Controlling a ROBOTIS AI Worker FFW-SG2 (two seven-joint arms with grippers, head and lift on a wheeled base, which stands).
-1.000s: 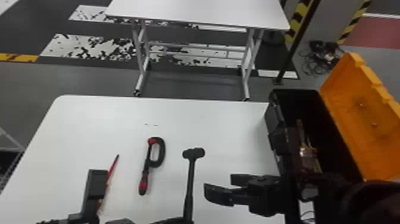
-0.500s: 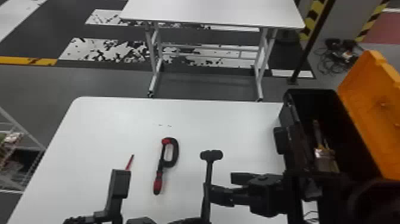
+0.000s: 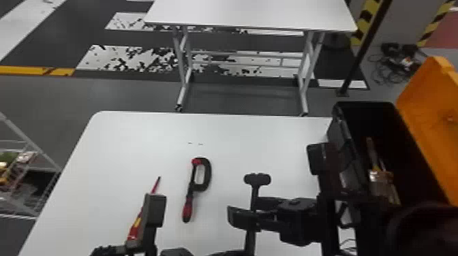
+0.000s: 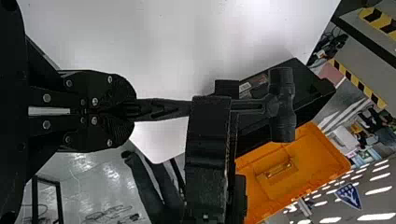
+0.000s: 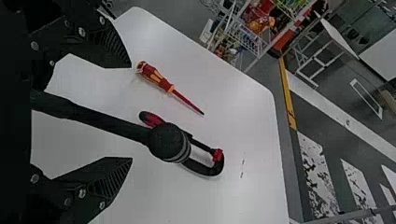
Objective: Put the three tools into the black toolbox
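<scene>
Right tool [image 3: 245, 209] moved leftward, straddling hammer [image 3: 257, 179]

Head view: screwdriver [image 3: 135, 228] partly hidden, orange lid [image 3: 430, 112] cut off; toolbox interior [image 3: 375, 119] seemingly shadowed.

Matt black hammer [image 3: 257, 179]; smooth, faintly glossy white tabletop [image 3: 136, 146].

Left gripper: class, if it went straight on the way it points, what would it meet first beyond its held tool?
Past the hammer, the left gripper would probably meet the right gripper first, which stands across the handle ahead; the gap between them is hard to judge.
</scene>
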